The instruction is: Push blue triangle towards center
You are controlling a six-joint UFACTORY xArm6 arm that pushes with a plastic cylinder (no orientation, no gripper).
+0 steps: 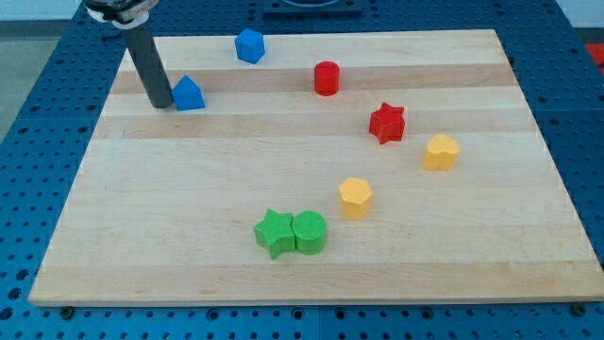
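The blue triangle [189, 93] lies on the wooden board [189, 208] near the view's upper left. My tip [161, 104] stands right against the triangle's left side, touching or nearly touching it. The dark rod rises from there toward the view's top left. The board's middle lies to the lower right of the triangle.
A second blue block [249, 45] sits near the top edge. A red cylinder [327, 77] and a red star [387, 123] lie to the right. Two yellow blocks [441, 151] [356, 197] sit right of centre. A green star [275, 232] and green cylinder [310, 232] touch near the bottom.
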